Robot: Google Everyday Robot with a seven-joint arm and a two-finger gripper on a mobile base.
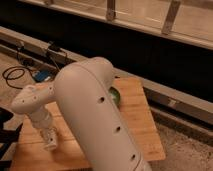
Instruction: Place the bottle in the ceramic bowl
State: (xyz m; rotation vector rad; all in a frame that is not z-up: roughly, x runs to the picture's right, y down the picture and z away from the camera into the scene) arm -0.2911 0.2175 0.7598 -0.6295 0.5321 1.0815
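Note:
My gripper (49,140) points down at the left part of the wooden table (135,125), low over the board, and it is shut. A small pale shape sits at its tip. I cannot tell whether that shape is the bottle or part of the gripper. My big white arm (95,115) crosses the middle of the view. It hides most of the ceramic bowl (116,95), of which only a green sliver shows at the arm's right edge, near the table's far side.
A metal rail and a dark glass wall (150,45) run behind the table. Black cables and a blue item (42,75) lie on the floor at the far left. Speckled floor (185,145) lies to the right of the table.

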